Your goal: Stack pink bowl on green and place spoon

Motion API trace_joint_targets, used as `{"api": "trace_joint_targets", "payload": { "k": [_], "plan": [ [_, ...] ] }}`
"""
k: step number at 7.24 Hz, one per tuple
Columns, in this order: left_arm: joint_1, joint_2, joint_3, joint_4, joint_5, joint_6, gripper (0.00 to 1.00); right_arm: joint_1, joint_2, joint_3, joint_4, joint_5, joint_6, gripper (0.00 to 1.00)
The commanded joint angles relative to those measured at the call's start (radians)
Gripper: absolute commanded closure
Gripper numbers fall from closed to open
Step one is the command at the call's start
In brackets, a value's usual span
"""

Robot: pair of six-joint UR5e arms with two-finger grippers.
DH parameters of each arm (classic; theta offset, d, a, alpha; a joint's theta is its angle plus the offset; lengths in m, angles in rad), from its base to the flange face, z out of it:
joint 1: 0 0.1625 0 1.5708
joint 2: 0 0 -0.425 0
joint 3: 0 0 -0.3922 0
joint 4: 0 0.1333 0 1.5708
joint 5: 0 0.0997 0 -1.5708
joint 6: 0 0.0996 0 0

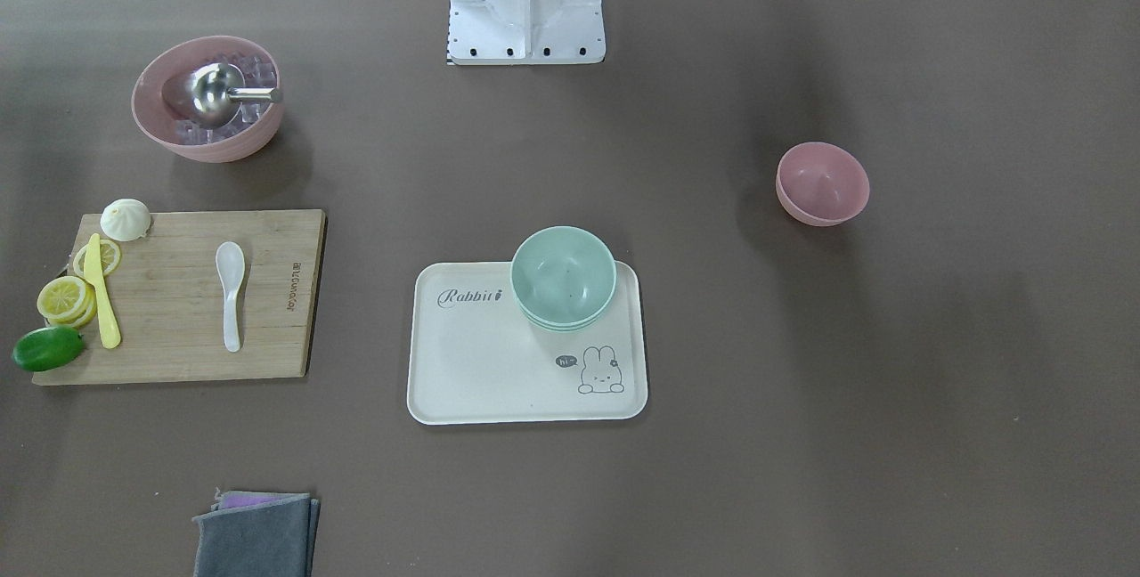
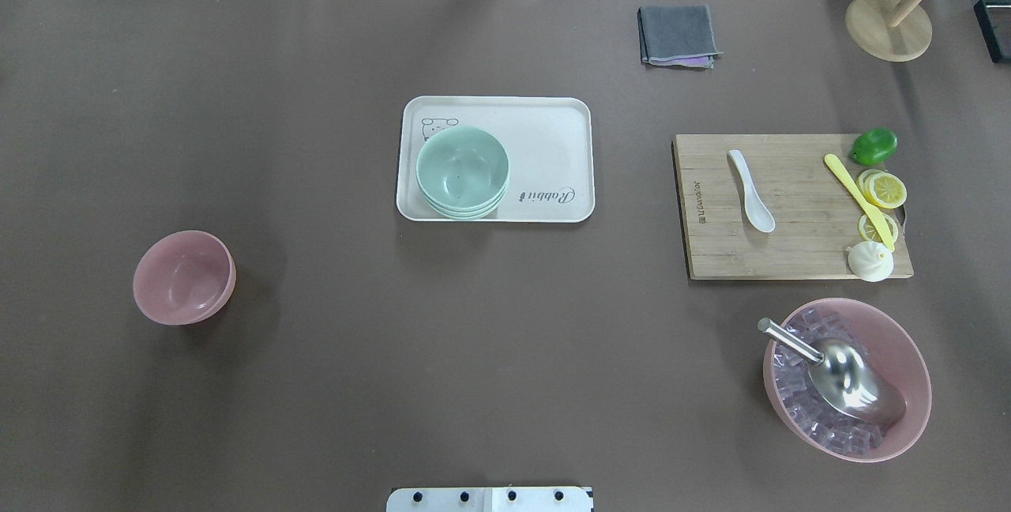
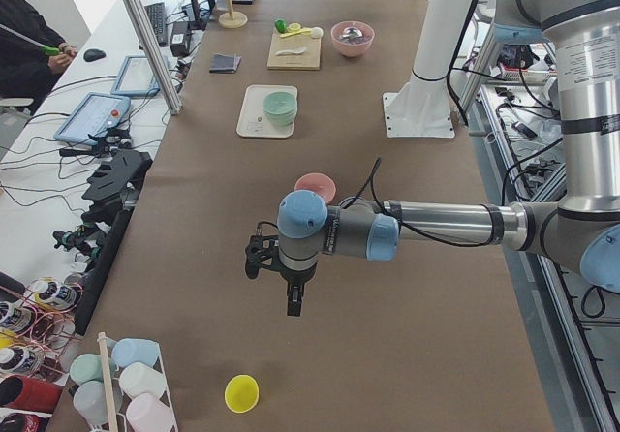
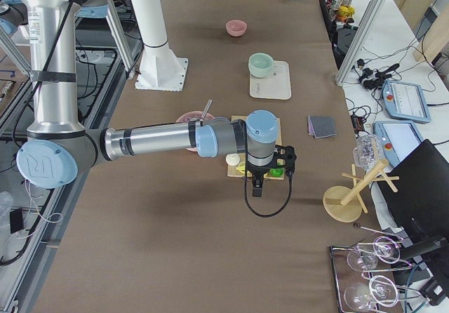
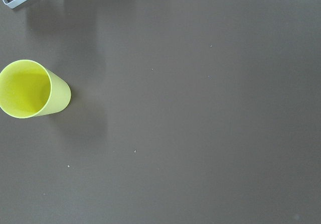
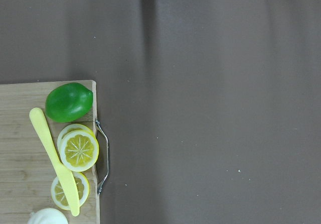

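Observation:
A small pink bowl [image 2: 183, 276] stands alone on the brown table at the robot's left. Stacked green bowls [image 2: 462, 172] sit on a cream tray [image 2: 553, 133] at the centre. A white spoon [image 2: 750, 190] lies on a wooden cutting board [image 2: 798, 251] at the right. My left gripper [image 3: 294, 304] shows only in the exterior left view, above bare table well away from the pink bowl [image 3: 315, 186]. My right gripper [image 4: 257, 187] shows only in the exterior right view, beyond the board's outer end. I cannot tell whether either is open or shut.
A large pink bowl [image 2: 924, 385] holds ice cubes and a metal scoop [image 2: 849, 378]. A lime [image 2: 874, 146], lemon slices, a yellow knife [image 2: 857, 197] and a bun lie on the board. A grey cloth [image 2: 678, 34], a wooden stand [image 2: 888, 26] and a yellow cup [image 5: 32, 88] stand further off.

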Motion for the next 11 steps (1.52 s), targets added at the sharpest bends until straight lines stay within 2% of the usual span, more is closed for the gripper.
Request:
{"api": "trace_joint_targets", "payload": {
  "k": [1, 3, 7, 11],
  "plan": [
    [0.0, -0.006, -0.005, -0.005, -0.01, 0.0, 0.02, 0.0, 0.001, 0.002, 0.0, 0.0, 0.0, 0.0],
    [0.003, -0.047, 0.03, -0.008, 0.002, -0.005, 0.02, 0.0, -0.002, 0.008, -0.003, 0.0, 0.001, 0.0],
    [0.005, -0.067, 0.029, -0.019, -0.007, -0.003, 0.02, 0.0, -0.011, 0.014, -0.008, 0.002, 0.001, 0.0],
    [0.003, -0.069, 0.035, -0.128, -0.009, -0.031, 0.02, 0.0, -0.009, 0.008, -0.008, 0.015, 0.001, 0.0]
  ]
}}
